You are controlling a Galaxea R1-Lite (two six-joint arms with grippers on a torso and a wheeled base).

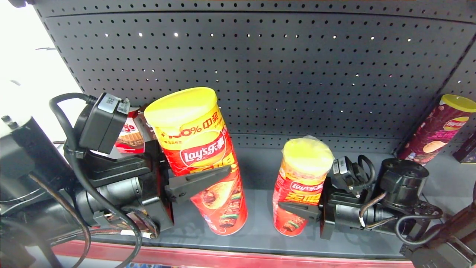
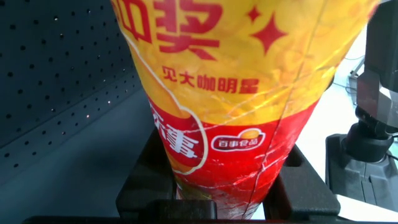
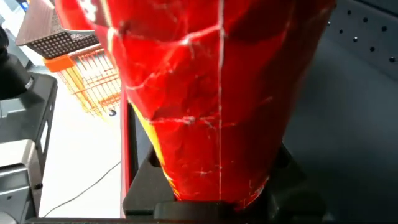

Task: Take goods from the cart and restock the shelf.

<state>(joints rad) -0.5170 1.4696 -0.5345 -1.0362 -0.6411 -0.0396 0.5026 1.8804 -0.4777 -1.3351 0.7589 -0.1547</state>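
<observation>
Both arms are working at the shelf [image 1: 260,232] at once. The left gripper [image 1: 202,175] is clasping the tall chip can [image 1: 200,149] around its middle, fingers [image 1: 197,184] clenched against its sides. The can is standing toward the front of the shelf, leaning a little. The right gripper [image 1: 297,197] is grasping the shorter chip can [image 1: 303,175] low on its body, near the tall one. Both bases are looking down on the shelf, though I cannot tell whether they are fully resting.

I'm reading this as the placing step: the goods are at the shelf but not yet let go. The next move is calling for settling each can upright, easing the fingers apart, and drawing back without clipping the red-and-white box [image 1: 128,136] behind the left gripper. The orange cart [image 3: 93,81] is standing off to the side.
</observation>
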